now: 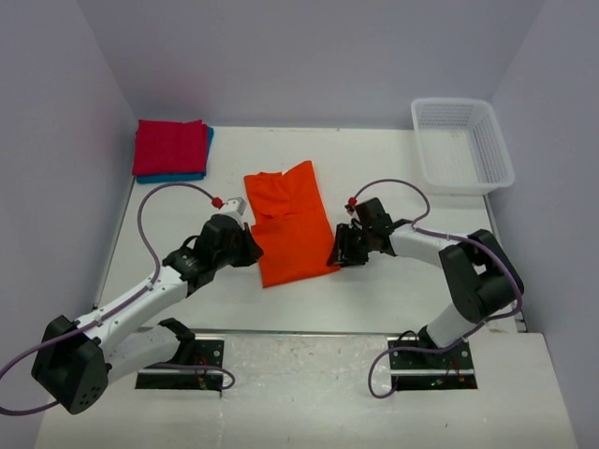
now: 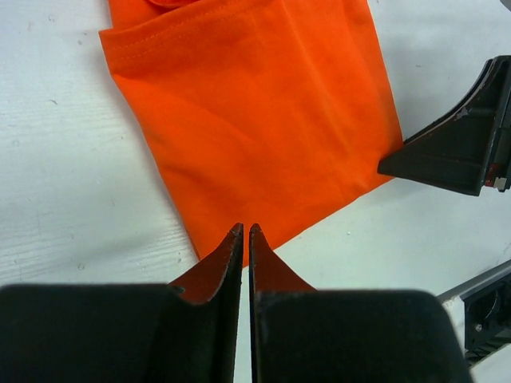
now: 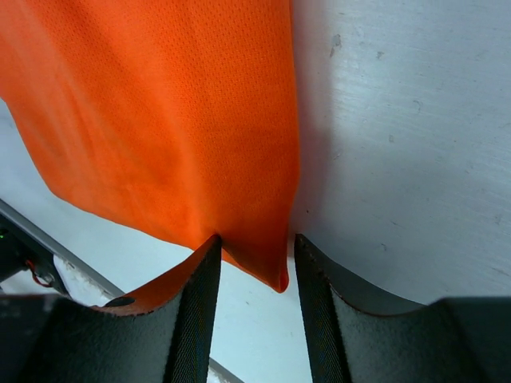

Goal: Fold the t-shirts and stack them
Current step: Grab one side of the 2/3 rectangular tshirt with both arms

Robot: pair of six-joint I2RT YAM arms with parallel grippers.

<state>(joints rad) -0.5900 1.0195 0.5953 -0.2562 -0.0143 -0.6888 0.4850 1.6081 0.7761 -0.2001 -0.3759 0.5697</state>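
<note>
The orange t-shirt [image 1: 288,224] lies partly folded in the middle of the table. It also shows in the left wrist view [image 2: 255,120] and in the right wrist view [image 3: 160,120]. A crimson red t-shirt [image 1: 170,147] lies folded on a blue t-shirt [image 1: 192,176] at the far left. My left gripper [image 1: 251,247] is at the orange shirt's near left corner. Its jaws [image 2: 244,230] are shut, with no cloth seen between them. My right gripper [image 1: 339,253] is open and straddles the shirt's near right corner [image 3: 279,275].
A white mesh basket [image 1: 461,145] stands at the far right of the table. A finger [image 2: 455,148] of the right gripper shows beside the orange shirt in the left wrist view. Purple walls close in the table at the back and sides.
</note>
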